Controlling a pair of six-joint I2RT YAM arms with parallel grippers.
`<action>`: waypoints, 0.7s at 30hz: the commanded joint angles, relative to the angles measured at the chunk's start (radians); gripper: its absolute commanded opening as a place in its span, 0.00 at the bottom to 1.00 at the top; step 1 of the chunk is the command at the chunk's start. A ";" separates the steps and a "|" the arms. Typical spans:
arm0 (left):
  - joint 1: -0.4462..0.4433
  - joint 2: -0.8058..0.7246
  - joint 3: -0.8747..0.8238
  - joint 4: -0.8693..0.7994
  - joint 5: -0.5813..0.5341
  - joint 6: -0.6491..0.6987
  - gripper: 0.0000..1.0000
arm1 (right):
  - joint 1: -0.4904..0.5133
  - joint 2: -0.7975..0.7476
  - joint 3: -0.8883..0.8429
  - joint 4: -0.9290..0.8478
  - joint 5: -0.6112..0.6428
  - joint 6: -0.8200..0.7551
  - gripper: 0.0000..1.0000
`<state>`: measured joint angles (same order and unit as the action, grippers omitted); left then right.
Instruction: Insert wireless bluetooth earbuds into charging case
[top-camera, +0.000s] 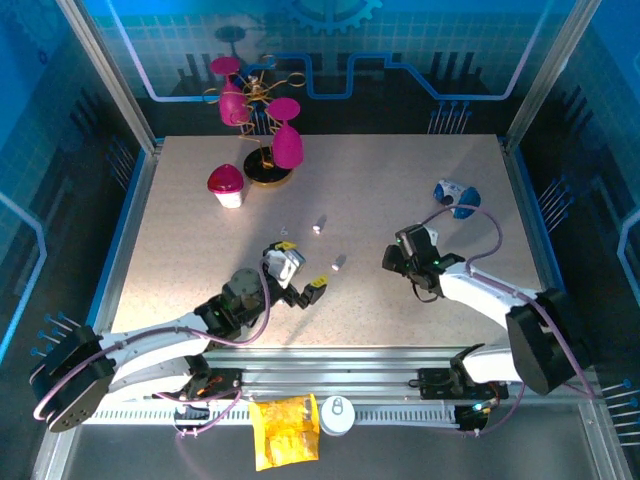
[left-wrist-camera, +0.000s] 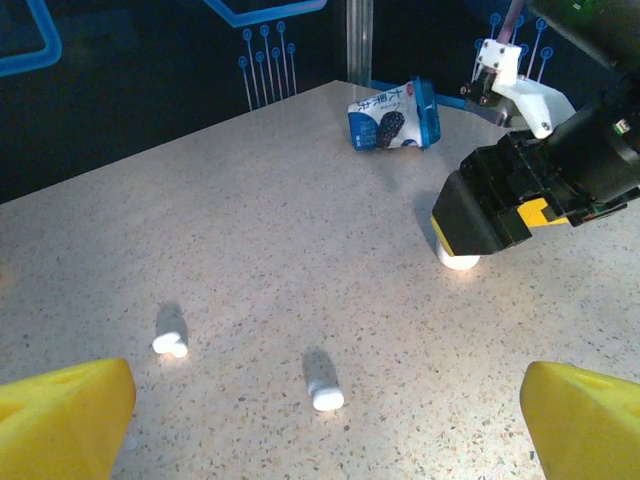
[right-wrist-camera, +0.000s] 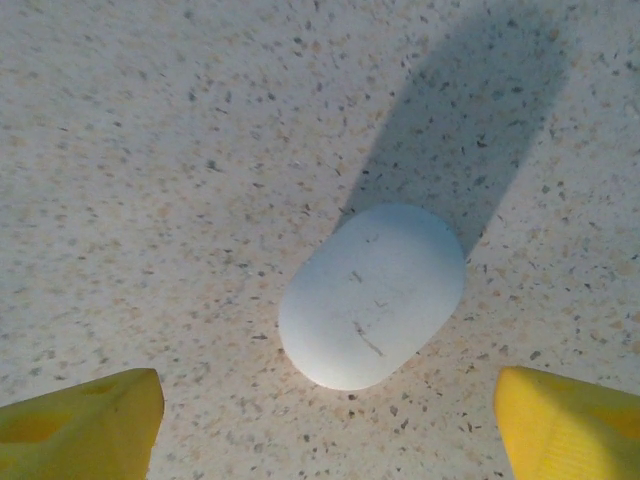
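Containers:
- One white pill-shaped charging case (right-wrist-camera: 372, 295), lid shut, contents not visible. It lies flat on the counter (top-camera: 420, 170), right of middle and slightly toward the near edge.
- One blue-and-white yogurt cup (left-wrist-camera: 393, 115), on its side near the right edge in the far half. Contents unseen.
- One small white pot with a pink top (top-camera: 226, 185), toward the far left corner, just beside a pink ornament stand (top-camera: 262, 135).

Counts:
- Earbuds (left-wrist-camera: 170, 340): two seen, small and white, bare on the mid-counter. The second earbud (left-wrist-camera: 325, 390) lies apart from the first. Both are well apart from the case, and neither is inside it.

Grippers:
- Right gripper (right-wrist-camera: 322, 425): over the case, jaws spread, a yellow fingertip on either side, no contact.
- Left gripper (left-wrist-camera: 325, 440): spread wide, holding nothing, high beside the earbuds.
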<state>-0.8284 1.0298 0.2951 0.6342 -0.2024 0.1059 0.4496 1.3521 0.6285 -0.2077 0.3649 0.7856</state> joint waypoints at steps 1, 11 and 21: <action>-0.024 -0.013 -0.022 0.028 -0.063 -0.028 0.99 | 0.000 0.061 0.029 0.038 0.027 0.015 0.85; -0.031 0.030 0.000 0.012 -0.063 -0.008 0.99 | -0.009 0.254 0.156 0.085 -0.041 -0.135 0.77; -0.032 0.045 0.005 0.028 -0.064 -0.045 0.99 | 0.000 0.232 0.154 0.084 0.003 -0.243 0.74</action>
<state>-0.8501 1.0691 0.2794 0.6338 -0.2508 0.0834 0.4442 1.6279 0.8032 -0.1387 0.3374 0.5869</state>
